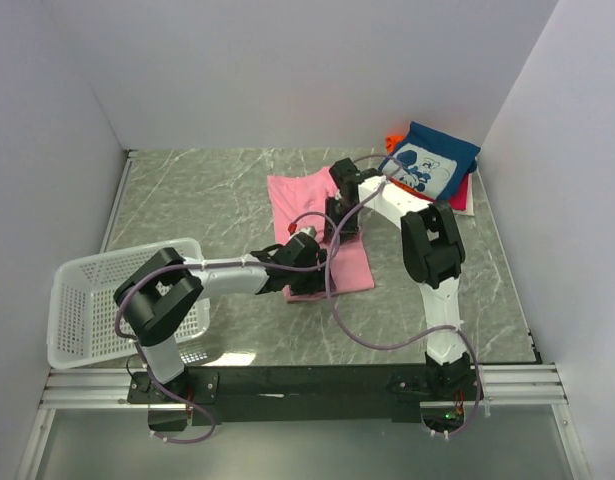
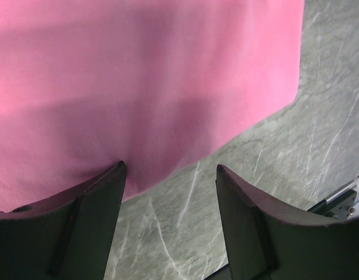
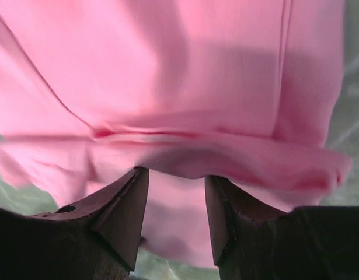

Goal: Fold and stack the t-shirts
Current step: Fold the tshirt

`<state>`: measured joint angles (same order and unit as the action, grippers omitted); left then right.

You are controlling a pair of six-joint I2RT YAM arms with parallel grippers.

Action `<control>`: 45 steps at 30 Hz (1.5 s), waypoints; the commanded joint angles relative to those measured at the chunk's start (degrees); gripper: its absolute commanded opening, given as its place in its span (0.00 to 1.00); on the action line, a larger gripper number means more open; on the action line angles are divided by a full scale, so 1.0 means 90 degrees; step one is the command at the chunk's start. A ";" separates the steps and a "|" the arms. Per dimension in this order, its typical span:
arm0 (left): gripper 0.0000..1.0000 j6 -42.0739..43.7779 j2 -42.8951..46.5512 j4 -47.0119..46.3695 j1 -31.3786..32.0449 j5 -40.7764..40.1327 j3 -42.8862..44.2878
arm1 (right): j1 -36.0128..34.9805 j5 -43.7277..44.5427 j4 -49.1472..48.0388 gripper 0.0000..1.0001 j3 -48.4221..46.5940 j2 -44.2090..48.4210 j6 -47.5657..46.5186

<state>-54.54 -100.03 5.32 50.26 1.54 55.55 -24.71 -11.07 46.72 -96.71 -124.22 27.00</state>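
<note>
2 grippers, jaws apart, nothing pinched: left gripper (image 2: 170,166) straddles pink t-shirt (image 2: 144,76) edge, right gripper (image 3: 176,175) faces raised fold just ahead. Risk: closing catches 1 layer only, fold skews.

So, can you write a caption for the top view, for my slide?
Left hand and right hand over the pink tee; folded tees at far right, basket at near left.

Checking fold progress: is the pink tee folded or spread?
Partly folded: the pink tee lies as a long narrow strip, and the right wrist view shows overlapping layers.
</note>
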 commanded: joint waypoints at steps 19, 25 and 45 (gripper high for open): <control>0.71 -0.0296 0.1532 0.2064 0.0841 -0.1362 -0.0459 | 0.0645 0.0020 -0.0503 0.53 0.0293 0.1349 0.0145; 0.73 -0.0941 0.2626 0.2514 0.0832 -0.1860 -0.0595 | 0.0763 -0.0341 -0.0854 0.53 0.2510 0.2883 -0.0139; 0.72 -0.2660 0.2833 0.2446 0.0490 -0.1460 -0.1816 | 0.0763 -0.0918 -0.2085 0.53 0.6331 0.4789 -0.0295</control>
<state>-74.98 -76.82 28.18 55.07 -12.27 41.04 -17.63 -18.06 31.88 -40.16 -81.91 25.61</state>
